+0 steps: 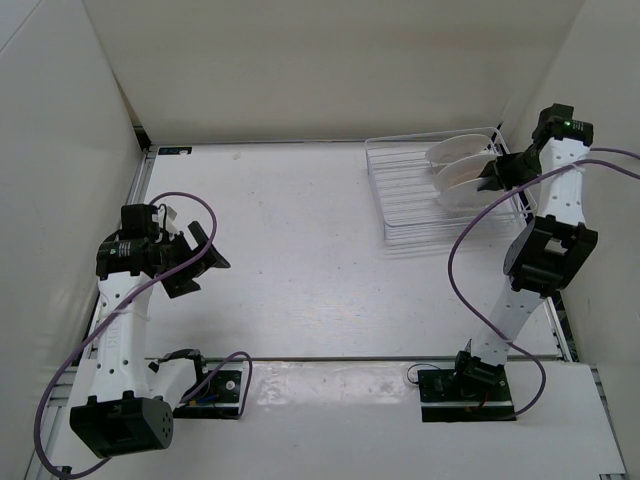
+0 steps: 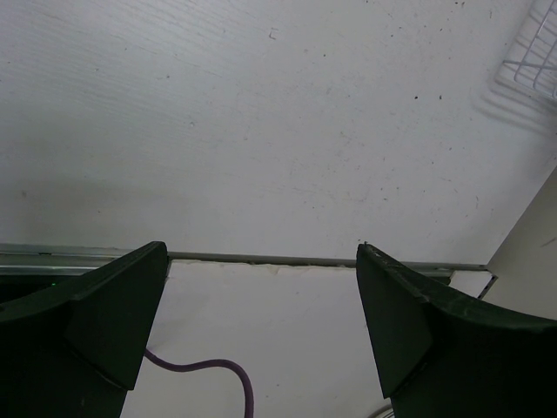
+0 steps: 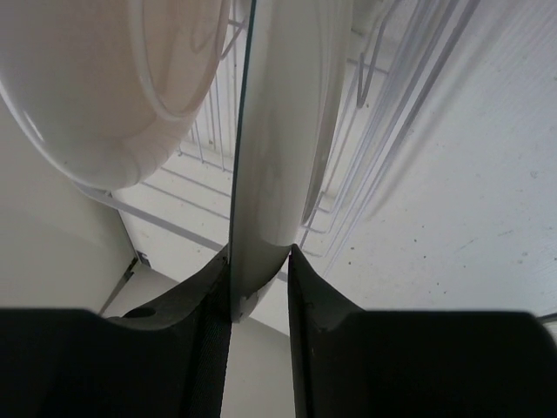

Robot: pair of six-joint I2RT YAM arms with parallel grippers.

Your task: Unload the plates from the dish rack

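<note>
Dish rack (image 1: 410,215): a clear wire basket at the far right corner of the table (image 1: 300,230), close to the right wall. Contents: three round plates standing on edge in its far right part, one just behind another. All look pale, and their patterns cannot be read from these views. Gripped plate (image 1: 462,180): the nearest of the three, upright among the rack's wires. In the right wrist view it is seen edge-on, its rim running down between the fingers (image 3: 204,296). Second plate (image 1: 455,150): just beyond the first and apart from it, its pale underside filling the upper left of the right wrist view. Right gripper (image 1: 493,172): set narrow and clamped on the gripped plate's rim, one finger against each face. Left gripper (image 1: 200,262): at the left side of the table, well apart from the rack, jaws spread wide and holding nothing. It hangs over the bare tabletop, and its wrist view shows a purple cable (image 2: 209,366) below it.
</note>
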